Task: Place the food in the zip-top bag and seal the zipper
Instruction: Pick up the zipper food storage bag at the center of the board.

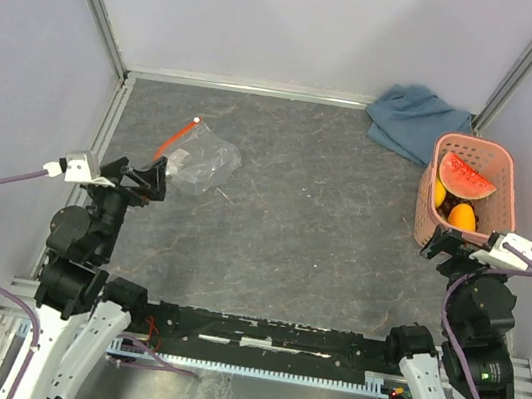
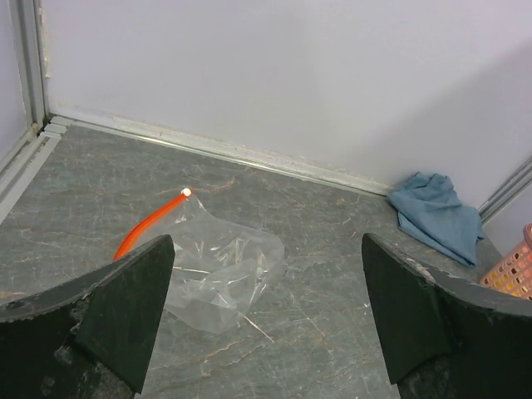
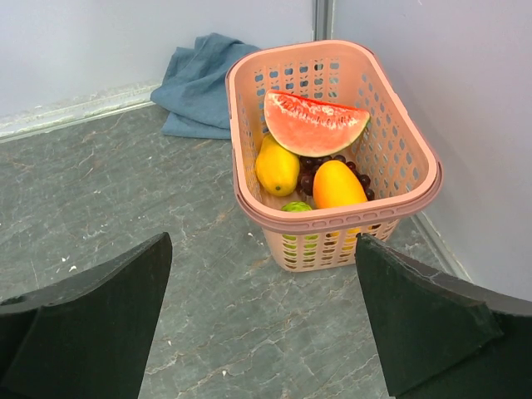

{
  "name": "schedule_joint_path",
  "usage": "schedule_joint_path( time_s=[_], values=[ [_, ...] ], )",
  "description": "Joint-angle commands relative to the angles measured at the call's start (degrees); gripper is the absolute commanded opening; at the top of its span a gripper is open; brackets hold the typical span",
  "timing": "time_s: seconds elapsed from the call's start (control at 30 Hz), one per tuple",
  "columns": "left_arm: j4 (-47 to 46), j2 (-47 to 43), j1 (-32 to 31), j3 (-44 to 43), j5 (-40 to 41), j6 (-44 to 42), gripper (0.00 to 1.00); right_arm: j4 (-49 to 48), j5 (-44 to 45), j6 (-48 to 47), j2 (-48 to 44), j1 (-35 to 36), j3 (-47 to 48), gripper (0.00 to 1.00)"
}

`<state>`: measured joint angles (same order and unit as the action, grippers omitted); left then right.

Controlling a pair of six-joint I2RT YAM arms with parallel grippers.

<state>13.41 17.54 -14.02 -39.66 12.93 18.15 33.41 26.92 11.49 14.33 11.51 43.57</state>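
The clear zip-top bag [image 1: 201, 161] lies flat at the table's left, its red-orange zipper [image 1: 177, 137] along the far-left edge; it also shows in the left wrist view [image 2: 220, 270], with the zipper [image 2: 148, 224]. My left gripper [image 1: 154, 182] is open and empty just short of the bag. The food sits in the pink basket [image 1: 504, 197]: watermelon wedge [image 3: 314, 122], yellow fruit [image 3: 277, 166], orange fruit [image 3: 339, 184], dark grapes [image 3: 312, 174] and a green piece [image 3: 296, 207]. My right gripper [image 1: 444, 246] is open and empty, just in front of the basket.
A blue-grey cloth [image 1: 415, 119] lies crumpled at the back right, behind the basket; it also shows in the right wrist view [image 3: 197, 87]. Grey walls and metal rails bound the table on three sides.
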Motion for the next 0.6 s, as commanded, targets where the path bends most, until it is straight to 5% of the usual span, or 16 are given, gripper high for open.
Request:
schedule_joint_path(
  time_s=[0.0,0.4,0.57],
  values=[
    [-3.6,1.3,-0.2,0.1,-1.0,-0.8,0.99,-2.9,-0.5,-0.1,-0.7,-0.3,0.4,0.99],
    [0.3,10.2,-0.2,-4.8,-4.6,-0.1,1.0,-3.4,-1.5,-0.2,-2.1,-0.3,-0.4,0.99],
    [6.2,26.7,-0.1,-12.8,1.2,4.0,1.0,-4.6,-3.5,-0.9,-3.4,-0.2,-1.3,0.99]
  ],
)
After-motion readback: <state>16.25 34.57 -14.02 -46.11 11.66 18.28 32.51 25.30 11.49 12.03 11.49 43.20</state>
